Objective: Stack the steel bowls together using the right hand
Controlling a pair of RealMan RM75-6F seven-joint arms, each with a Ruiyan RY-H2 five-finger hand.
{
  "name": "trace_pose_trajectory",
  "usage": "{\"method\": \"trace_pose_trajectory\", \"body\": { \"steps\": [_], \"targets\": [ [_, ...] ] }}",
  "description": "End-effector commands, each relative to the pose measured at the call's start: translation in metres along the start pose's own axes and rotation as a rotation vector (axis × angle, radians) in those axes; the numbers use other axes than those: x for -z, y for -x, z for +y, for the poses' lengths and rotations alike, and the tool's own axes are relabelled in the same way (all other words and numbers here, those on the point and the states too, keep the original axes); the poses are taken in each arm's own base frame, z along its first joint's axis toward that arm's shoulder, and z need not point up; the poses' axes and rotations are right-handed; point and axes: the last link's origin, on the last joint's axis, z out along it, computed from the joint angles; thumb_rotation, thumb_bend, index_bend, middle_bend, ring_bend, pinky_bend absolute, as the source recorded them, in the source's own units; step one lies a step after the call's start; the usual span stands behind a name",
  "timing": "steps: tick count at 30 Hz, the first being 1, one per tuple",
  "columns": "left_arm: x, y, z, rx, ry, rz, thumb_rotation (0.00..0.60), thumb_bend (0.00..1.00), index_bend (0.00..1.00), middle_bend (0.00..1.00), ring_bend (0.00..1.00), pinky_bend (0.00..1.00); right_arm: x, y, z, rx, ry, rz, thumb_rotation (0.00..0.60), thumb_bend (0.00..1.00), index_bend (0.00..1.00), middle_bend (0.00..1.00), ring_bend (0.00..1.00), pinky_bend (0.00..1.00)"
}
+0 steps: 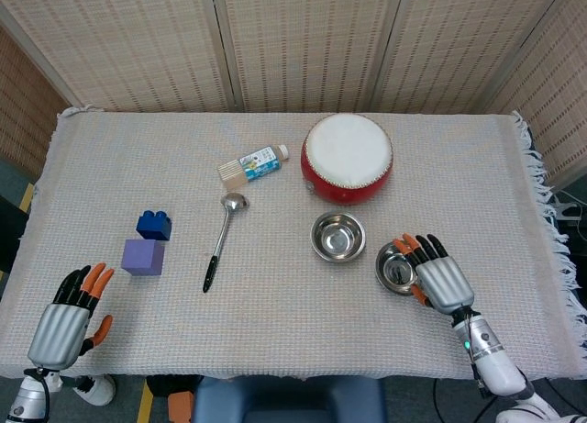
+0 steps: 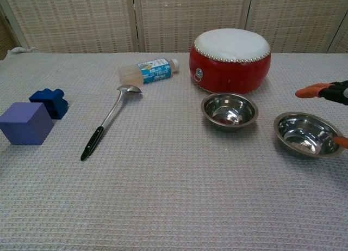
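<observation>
A steel bowl [image 1: 337, 237] [image 2: 229, 109] stands in front of the red drum, with a double rim as if a second bowl sits nested in it. Another steel bowl [image 1: 394, 269] [image 2: 308, 134] lies to its right. My right hand [image 1: 438, 281] hovers with fingers spread over that bowl's right side and holds nothing. In the chest view only the right hand's orange fingertips [image 2: 318, 90] show at the right edge. My left hand [image 1: 64, 324] is open at the table's front left corner, away from the bowls.
A red drum [image 1: 348, 157] [image 2: 230, 59] stands behind the bowls. A small bottle [image 1: 254, 164] [image 2: 148, 71] and a black-handled spoon [image 1: 220, 239] [image 2: 107, 120] lie mid-table. A purple cube [image 1: 143, 257] [image 2: 26, 123] and a blue brick [image 1: 154, 225] [image 2: 50, 102] sit at the left.
</observation>
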Motion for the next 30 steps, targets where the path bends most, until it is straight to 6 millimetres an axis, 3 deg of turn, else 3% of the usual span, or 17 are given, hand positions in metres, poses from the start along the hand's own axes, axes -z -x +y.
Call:
{"method": "trace_pose_trajectory", "body": {
  "steps": [1, 6, 15, 19, 24, 28, 30],
  "targets": [
    [0.001, 0.001, 0.001, -0.003, 0.003, -0.002, 0.600, 0.41, 0.00, 0.00, 0.00, 0.10, 0.015, 0.017, 0.009, 0.014, 0.006, -0.038, 0.600, 0.32, 0.11, 0.00, 0.00, 0.00],
    [0.000, 0.002, 0.000, -0.008, 0.001, -0.016, 0.600, 0.42, 0.00, 0.00, 0.00, 0.10, 0.011, 0.037, 0.012, 0.037, 0.017, -0.057, 0.600, 0.32, 0.21, 0.00, 0.00, 0.00],
    [0.002, 0.000, -0.001, -0.017, -0.005, -0.008, 0.600, 0.45, 0.00, 0.00, 0.00, 0.10, -0.013, 0.055, 0.000, 0.051, 0.007, -0.009, 0.600, 0.32, 0.54, 0.00, 0.00, 0.00],
    [0.003, -0.001, -0.001, -0.015, -0.005, -0.004, 0.600, 0.45, 0.00, 0.00, 0.00, 0.10, -0.013, 0.045, -0.006, 0.007, -0.007, 0.104, 0.600, 0.37, 0.66, 0.05, 0.00, 0.04],
    [0.002, -0.001, 0.000, -0.008, 0.003, -0.009, 0.600, 0.45, 0.00, 0.00, 0.00, 0.10, -0.015, 0.020, -0.017, -0.039, -0.051, 0.229, 0.600, 0.38, 0.67, 0.07, 0.00, 0.05],
    [0.001, 0.000, 0.001, -0.003, 0.007, -0.015, 0.600, 0.45, 0.00, 0.00, 0.00, 0.10, -0.037, 0.001, -0.038, -0.050, -0.102, 0.262, 0.600, 0.38, 0.67, 0.08, 0.00, 0.05],
    [0.001, 0.001, 0.000, -0.002, 0.007, -0.017, 0.600, 0.45, 0.00, 0.00, 0.00, 0.10, -0.058, -0.008, -0.053, -0.059, -0.129, 0.257, 0.600, 0.38, 0.66, 0.08, 0.00, 0.05]
  ]
}}
